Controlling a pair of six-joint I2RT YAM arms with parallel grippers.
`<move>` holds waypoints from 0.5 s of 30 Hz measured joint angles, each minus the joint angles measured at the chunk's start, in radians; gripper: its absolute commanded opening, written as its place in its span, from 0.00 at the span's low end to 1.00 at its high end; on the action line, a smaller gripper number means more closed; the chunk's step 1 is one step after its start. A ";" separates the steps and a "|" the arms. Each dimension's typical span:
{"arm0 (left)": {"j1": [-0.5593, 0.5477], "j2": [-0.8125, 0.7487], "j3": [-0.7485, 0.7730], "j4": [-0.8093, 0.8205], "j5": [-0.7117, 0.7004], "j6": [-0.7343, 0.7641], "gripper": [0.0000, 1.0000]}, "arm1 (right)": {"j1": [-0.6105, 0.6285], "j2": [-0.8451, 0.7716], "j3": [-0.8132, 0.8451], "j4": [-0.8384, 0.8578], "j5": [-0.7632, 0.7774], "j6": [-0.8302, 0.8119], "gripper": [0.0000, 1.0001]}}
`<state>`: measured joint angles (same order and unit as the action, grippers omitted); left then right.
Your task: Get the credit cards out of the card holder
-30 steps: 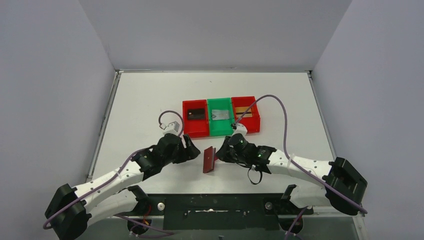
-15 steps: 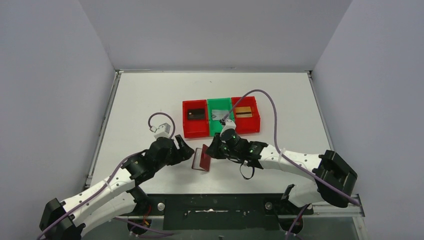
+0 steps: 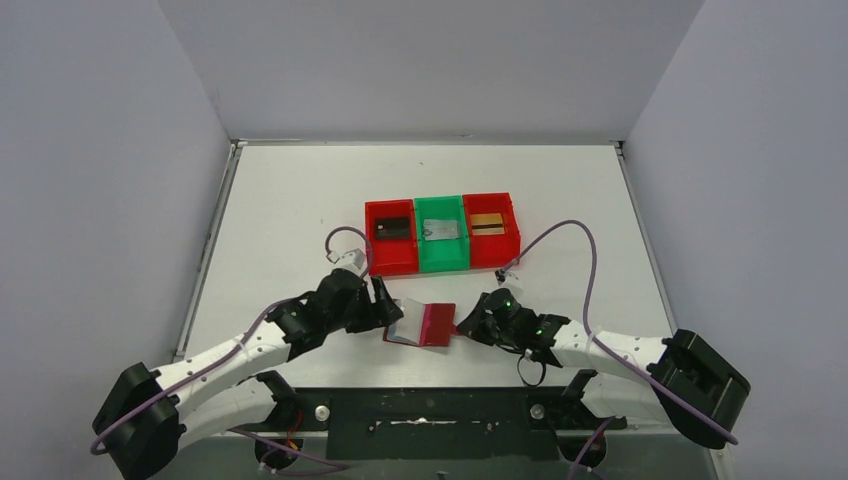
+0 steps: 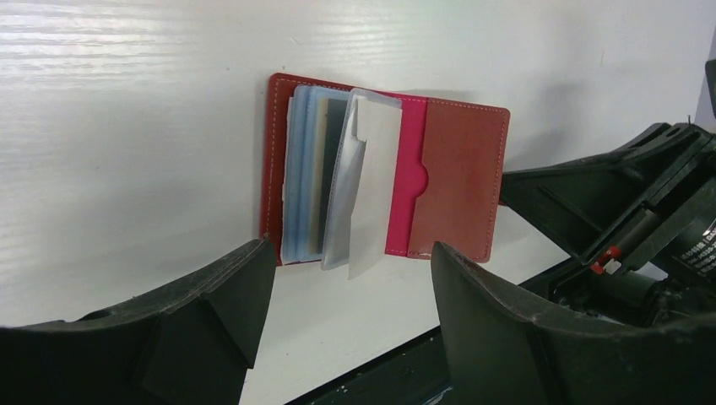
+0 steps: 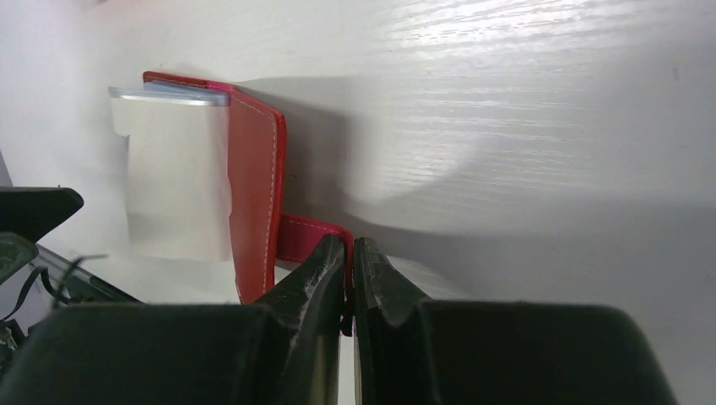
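The right arm (image 3: 590,345) pins the card holder (image 3: 420,324) only by its snap tab (image 5: 308,236), jaws shut on it. A tug on the card (image 4: 321,186) tucked in the sleeves (image 4: 371,194) could slip the tab free or drag the card holder across the table (image 3: 300,200). The left arm (image 3: 250,345) might pinch a floppy sleeve instead. It reaches in low, jaws wide, just short of the sleeves; the card holder lies open between both arms

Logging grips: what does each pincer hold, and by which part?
Right pincer pinches the card holder by its snap tab; left pincer, open, holds nothing.
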<state>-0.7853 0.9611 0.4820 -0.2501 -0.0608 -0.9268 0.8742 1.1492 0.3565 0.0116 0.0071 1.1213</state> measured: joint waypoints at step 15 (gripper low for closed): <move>-0.040 0.195 0.075 0.098 0.084 0.016 0.63 | -0.037 -0.006 -0.040 0.026 0.000 0.011 0.07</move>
<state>-0.8253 1.1561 0.5568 -0.1516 0.0235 -0.9108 0.8368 1.1435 0.3164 0.0372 0.0074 1.1324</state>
